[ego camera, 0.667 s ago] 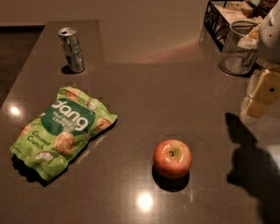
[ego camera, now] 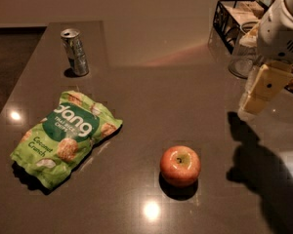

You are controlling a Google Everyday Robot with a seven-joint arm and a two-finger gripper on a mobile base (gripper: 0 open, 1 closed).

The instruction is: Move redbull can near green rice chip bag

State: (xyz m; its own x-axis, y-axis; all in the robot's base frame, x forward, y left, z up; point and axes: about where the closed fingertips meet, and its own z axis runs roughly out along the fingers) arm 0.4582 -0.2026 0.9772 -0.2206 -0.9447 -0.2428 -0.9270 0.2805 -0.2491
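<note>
item: can [ego camera: 75, 52]. stands upright at far left of counter [ego camera: 151, 96], long axis vertical, tab end up; behind bag [ego camera: 63, 138], apart from it.
tool [ego camera: 258, 94]: above right edge, beyond apple [ego camera: 180, 165]; fully open.
change: tool edged slightly left; can and bag unmoved. likely an approach just starting, can not yet grasped.

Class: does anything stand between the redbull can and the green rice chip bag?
Nothing visible. The redbull can stands beyond the green rice chip bag; the apple lies aside, and the hand hangs at the far right.
</note>
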